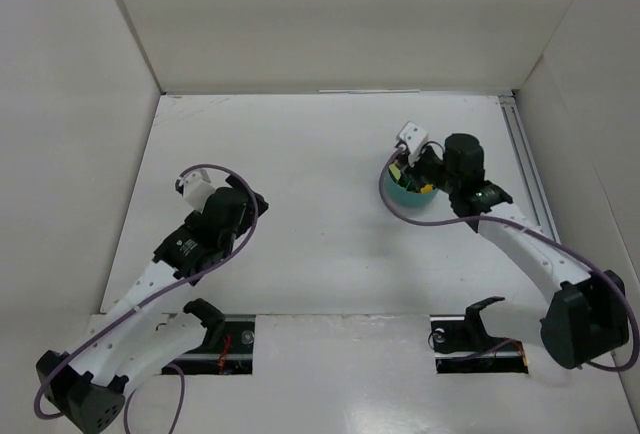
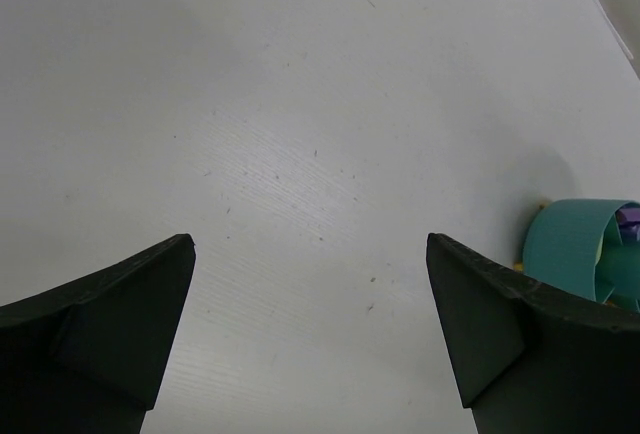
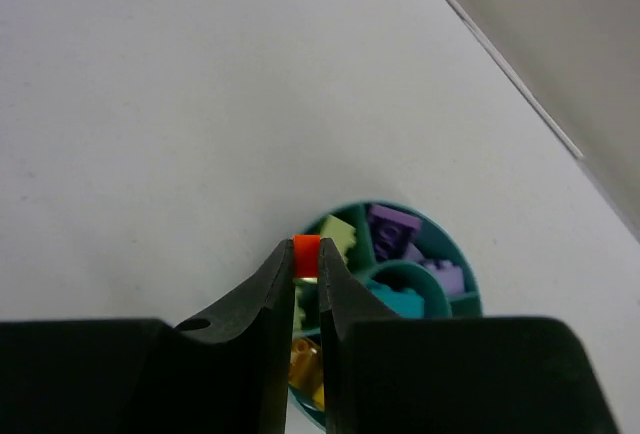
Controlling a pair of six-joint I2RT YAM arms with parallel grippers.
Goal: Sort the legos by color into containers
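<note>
Right claw point(image 3: 305, 260) pinching glossy orange brick point(image 3: 306, 250) over round divided teal cup point(image 3: 398, 205), left claw point(image 2: 310, 242) spread open

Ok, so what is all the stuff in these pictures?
Table: one, white, under everything.
Cup: one, teal, far right of table.
Purple bricks: at least two, in the cup.
Pale green brick: at least one, in the cup.
Yellow brick: at least one, in the cup, half hidden.
Orange brick: one, in the right claw, above the cup.
Left claw: one, black, open, over the table.
Right claw: one, black, shut on the orange brick.
</note>
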